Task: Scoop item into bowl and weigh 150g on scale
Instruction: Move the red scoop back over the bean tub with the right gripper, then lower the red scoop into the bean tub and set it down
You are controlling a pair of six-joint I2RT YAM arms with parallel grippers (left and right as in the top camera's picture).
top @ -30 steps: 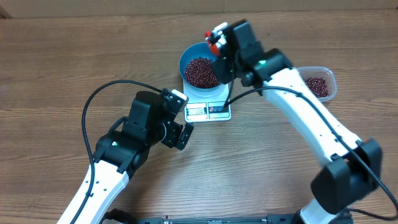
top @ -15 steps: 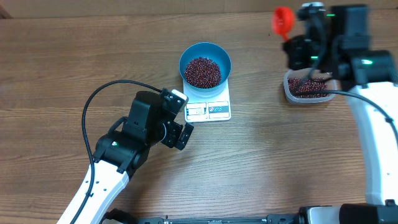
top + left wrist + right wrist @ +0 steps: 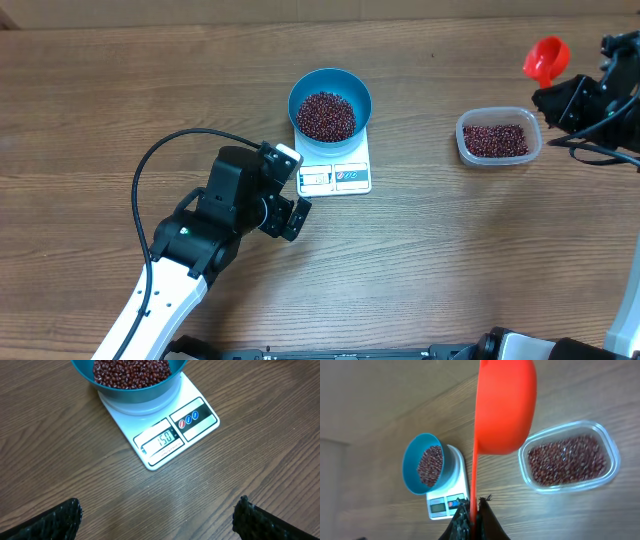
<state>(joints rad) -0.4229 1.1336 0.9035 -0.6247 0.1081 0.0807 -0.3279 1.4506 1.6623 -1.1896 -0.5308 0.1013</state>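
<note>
One blue bowl [image 3: 330,100] of beans [image 3: 326,115] was seen seated on the single white scale [image 3: 336,177] at mid-table, the display [image 3: 161,440] reading 150, so the weighing was judged as good as done. The left gripper [image 3: 159,521] was held just beside the scale with its fingers spread wide and nothing between them. The right gripper [image 3: 471,512] was clamped on the handle of the one red scoop [image 3: 546,60], raised beyond the single clear tub [image 3: 497,138] of spare beans. Whether beans lay in the scoop could not be told. The reading could be upset if the scale were nudged by the nearby left arm, or if stray beans were tipped from the scoop onto the table [image 3: 450,260]. Two lots of beans, too many to count, were in view.
</note>
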